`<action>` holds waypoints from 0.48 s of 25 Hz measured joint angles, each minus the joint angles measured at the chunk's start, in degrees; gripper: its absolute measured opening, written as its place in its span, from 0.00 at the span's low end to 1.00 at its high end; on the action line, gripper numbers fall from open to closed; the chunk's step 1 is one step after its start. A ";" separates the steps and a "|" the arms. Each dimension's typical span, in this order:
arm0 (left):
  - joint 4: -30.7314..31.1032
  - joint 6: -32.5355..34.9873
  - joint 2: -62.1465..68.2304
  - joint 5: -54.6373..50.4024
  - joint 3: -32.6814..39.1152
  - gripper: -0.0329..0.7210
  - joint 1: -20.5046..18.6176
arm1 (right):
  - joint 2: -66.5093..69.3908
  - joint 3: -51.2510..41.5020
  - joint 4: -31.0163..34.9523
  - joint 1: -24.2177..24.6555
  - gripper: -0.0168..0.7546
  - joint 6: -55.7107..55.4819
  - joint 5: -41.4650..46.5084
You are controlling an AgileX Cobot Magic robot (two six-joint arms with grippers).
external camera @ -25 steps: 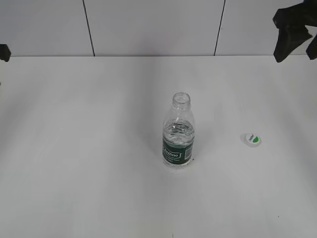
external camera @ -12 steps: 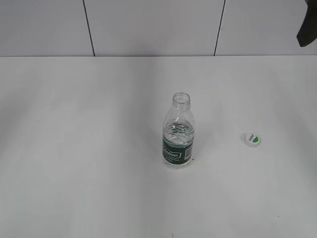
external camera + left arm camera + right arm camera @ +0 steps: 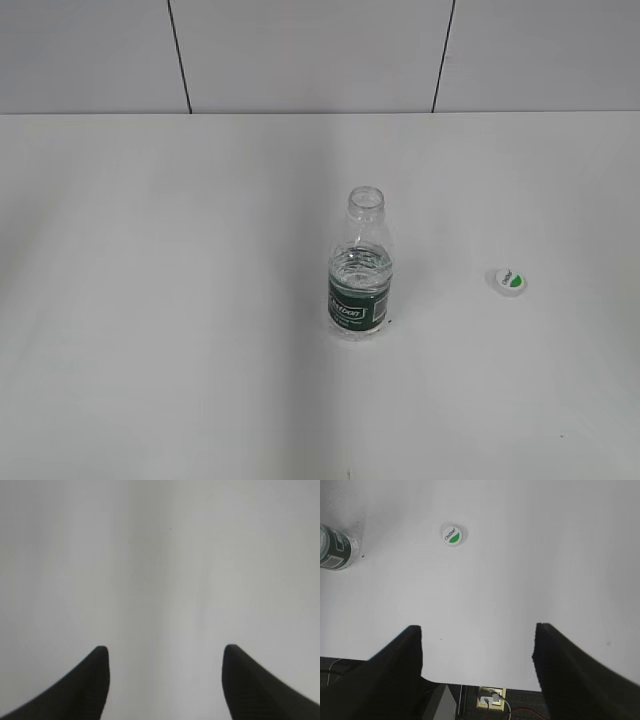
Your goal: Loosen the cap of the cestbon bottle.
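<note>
The cestbon bottle (image 3: 361, 266) stands upright in the middle of the white table with its neck open and no cap on it; its lower part shows at the left edge of the right wrist view (image 3: 335, 548). The cap (image 3: 510, 281) lies on the table to the right of the bottle, green patch up, and also shows in the right wrist view (image 3: 452, 535). Neither gripper shows in the exterior view. My left gripper (image 3: 165, 652) is open and empty over bare table. My right gripper (image 3: 478, 630) is open and empty, well away from the cap, over the table's edge.
The white table (image 3: 150, 300) ends at a tiled wall (image 3: 300, 50) at the back. In the right wrist view the table edge (image 3: 480, 685) shows, with a floor socket and cables (image 3: 492, 699) below it.
The right arm has risen out of the top right corner of the exterior view, and the left arm's tip has left the left edge. The bottle and cap have not moved.
</note>
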State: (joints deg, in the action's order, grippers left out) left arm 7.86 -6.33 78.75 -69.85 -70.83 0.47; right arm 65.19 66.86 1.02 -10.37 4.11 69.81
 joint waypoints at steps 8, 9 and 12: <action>0.00 0.00 -16.39 0.79 9.30 0.62 0.00 | -19.14 -9.72 0.05 0.00 0.71 0.00 0.17; 0.28 0.00 -18.26 1.82 10.58 0.62 0.00 | -21.32 -11.03 0.05 0.00 0.71 0.00 0.22; 0.71 0.00 -23.06 3.96 14.55 0.62 0.00 | -26.83 -14.94 0.05 0.00 0.71 -0.06 0.08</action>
State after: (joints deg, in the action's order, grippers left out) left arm 8.57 -6.33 55.69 -65.89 -56.28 0.47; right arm 38.36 51.92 1.06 -10.37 4.06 69.89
